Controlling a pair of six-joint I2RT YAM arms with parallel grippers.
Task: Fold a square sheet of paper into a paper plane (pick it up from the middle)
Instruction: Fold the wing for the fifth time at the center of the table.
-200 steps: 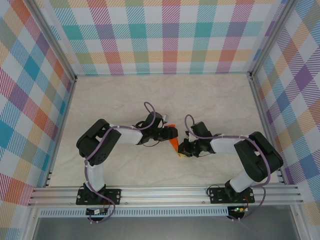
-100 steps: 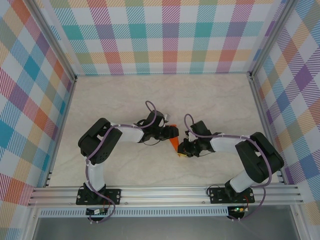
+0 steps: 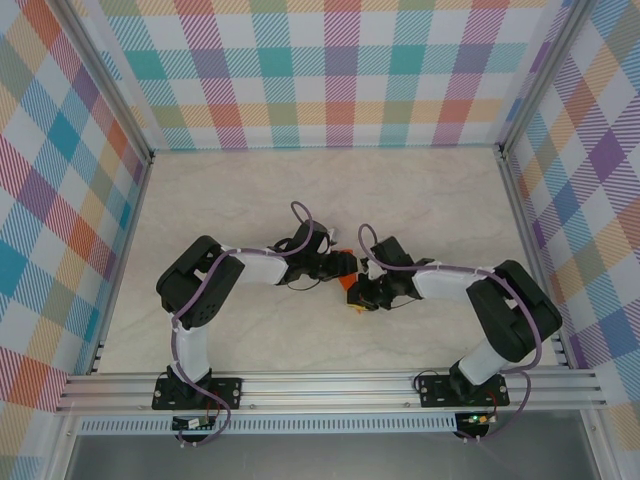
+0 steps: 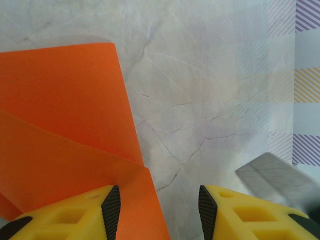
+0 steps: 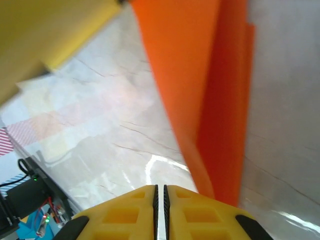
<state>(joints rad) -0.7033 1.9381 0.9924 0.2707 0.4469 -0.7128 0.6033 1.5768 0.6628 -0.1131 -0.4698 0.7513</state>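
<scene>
Paper [image 4: 65,115], folded into layers, lies mid-table [image 4: 210,90] between both claws. Left claw [image 4: 160,205] is spread, one finger over the sheet's edge. Right claw [image 5: 160,192] is pressed together beside it, apparently pinching nothing. Risk: the closed tip pushing sideways could skid or crumple loose layers. From above, the claws hide most folds.

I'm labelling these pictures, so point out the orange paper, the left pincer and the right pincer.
orange paper [image 4: 60,100], left wrist view, flat upper flap.
left pincer [image 4: 159,207], left wrist view, midway between open fingertips.
right pincer [image 5: 159,197], right wrist view, seam between shut fingertips.
</scene>
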